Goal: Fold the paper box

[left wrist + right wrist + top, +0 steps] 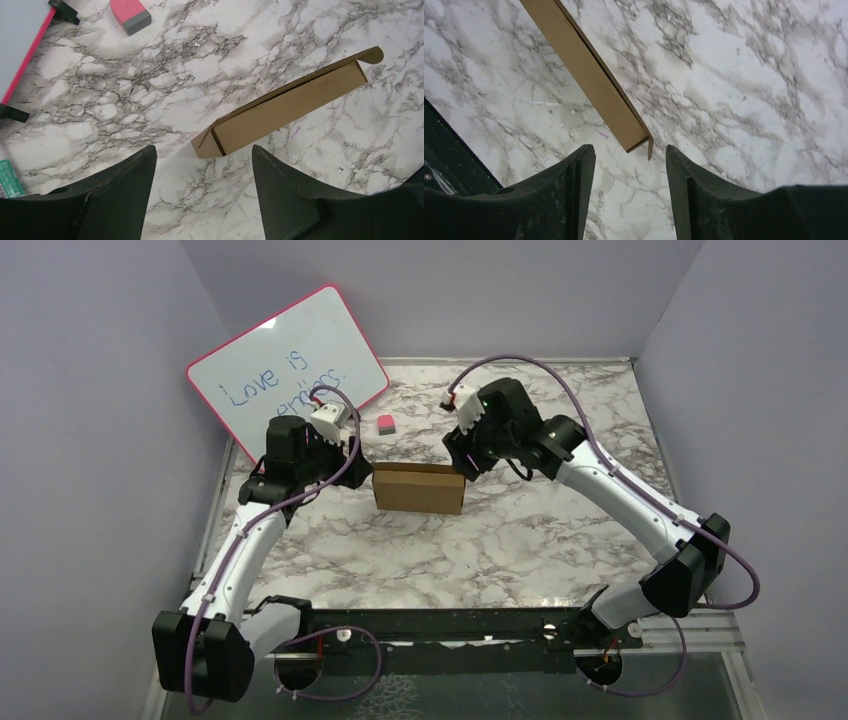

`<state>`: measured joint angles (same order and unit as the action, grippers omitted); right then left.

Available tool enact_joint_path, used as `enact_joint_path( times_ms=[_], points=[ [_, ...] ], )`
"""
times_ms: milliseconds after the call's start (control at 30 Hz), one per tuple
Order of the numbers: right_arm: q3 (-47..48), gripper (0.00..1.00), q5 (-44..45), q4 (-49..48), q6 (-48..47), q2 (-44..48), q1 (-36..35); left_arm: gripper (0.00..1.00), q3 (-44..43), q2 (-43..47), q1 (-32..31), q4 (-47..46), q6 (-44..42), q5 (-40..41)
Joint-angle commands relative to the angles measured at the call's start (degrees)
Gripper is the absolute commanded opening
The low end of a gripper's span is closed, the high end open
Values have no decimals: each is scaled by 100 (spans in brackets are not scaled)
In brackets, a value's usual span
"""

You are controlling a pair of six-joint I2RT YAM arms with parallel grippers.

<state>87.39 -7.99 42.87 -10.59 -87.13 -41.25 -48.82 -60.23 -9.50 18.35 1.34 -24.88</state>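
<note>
Paper box point(418, 488), already a shallow closed shape, lies at the middle of the marble surface point(520, 540) between the two arms. The left tool point(202, 152) hovers over one end, jaws well apart and empty. The right tool point(629, 150) hangs above the opposite corner, also parted and gripping nothing. The fold looks nearly finished. An end flap point(372, 54) stands slightly proud, so the next move is probably to press it flush.

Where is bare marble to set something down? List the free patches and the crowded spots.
Free: the wide strip of marble table between the paper box and the black base rail; also the back right, between the right arm and the walls. Crowded: back left, with whiteboard and pink eraser; the box's ends, flanked by left fingers and right fingers.
</note>
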Motion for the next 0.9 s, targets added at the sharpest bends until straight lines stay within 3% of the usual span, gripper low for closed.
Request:
enact_joint_path(
  times_ms=[0,267,867],
  points=[
    [-746,58,950,-334,780,437,17,68,-286,-176,9,341,-371,-350],
    [-1577,47,1014,-839,1041,765,87,57,-517,-498,-92,582,-527,-403],
    [-1541,29,863,-1345,1041,226,140,49,-1049,-1115,-237,887,-637,-584]
  ],
)
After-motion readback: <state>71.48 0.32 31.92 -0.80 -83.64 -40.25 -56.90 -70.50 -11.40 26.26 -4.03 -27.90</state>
